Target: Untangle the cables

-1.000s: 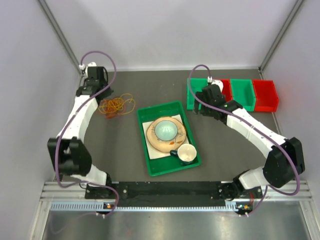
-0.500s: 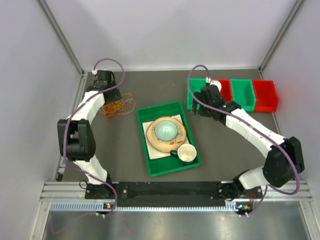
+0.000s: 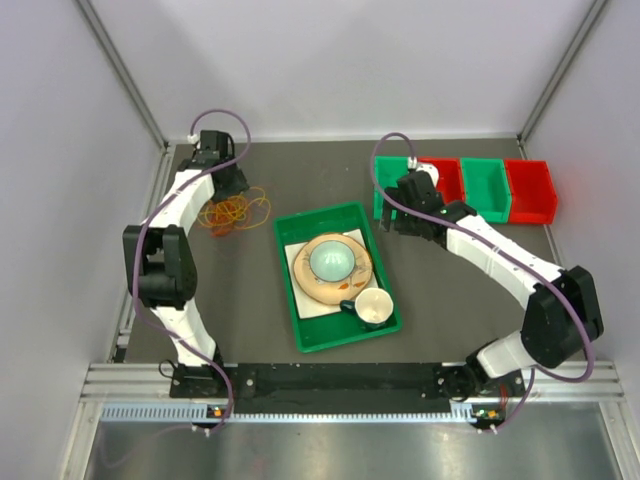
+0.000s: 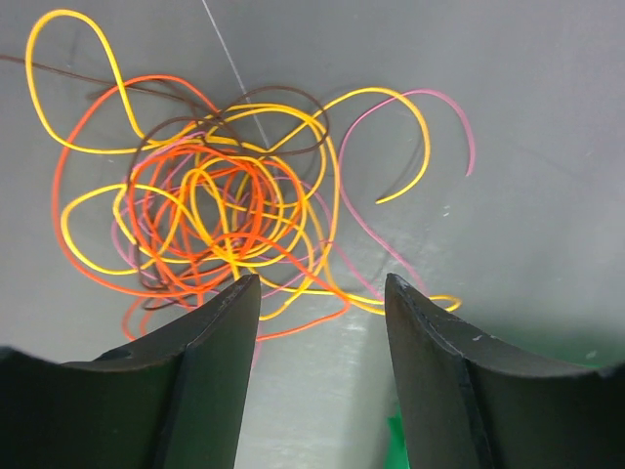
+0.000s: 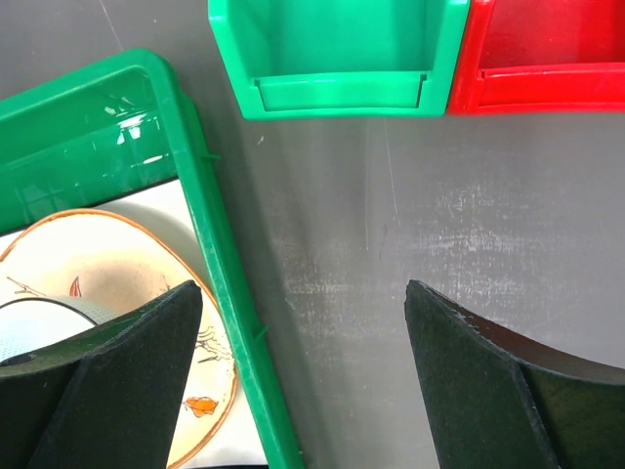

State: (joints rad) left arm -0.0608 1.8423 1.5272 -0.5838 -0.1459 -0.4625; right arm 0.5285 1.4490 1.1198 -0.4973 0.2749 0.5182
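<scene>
The cables (image 3: 232,211) are a loose tangle of thin yellow, orange, brown and pink wires (image 4: 205,210) lying on the dark table at the back left. My left gripper (image 3: 231,187) hovers at the tangle's far edge. In the left wrist view this gripper (image 4: 320,283) is open, and only a few outer strands pass by its fingertips (image 4: 244,293); nothing is held. My right gripper (image 3: 398,216) is open over bare table, between the green tray's rim and the bins. Its wrist view shows the same gripper (image 5: 301,291) empty.
A green tray (image 3: 290,300) in the middle holds a plate with a bowl (image 3: 332,262) and a cup (image 3: 373,307). The tray's rim (image 5: 210,225) runs past my right gripper's left finger. Green and red bins (image 3: 485,188) stand at the back right, with their fronts (image 5: 337,49) close ahead of that gripper.
The left arm has swung in from the left wall, bringing its gripper over the tangle's edge, and the gripper has gone from shut to open. The right arm has barely moved.
</scene>
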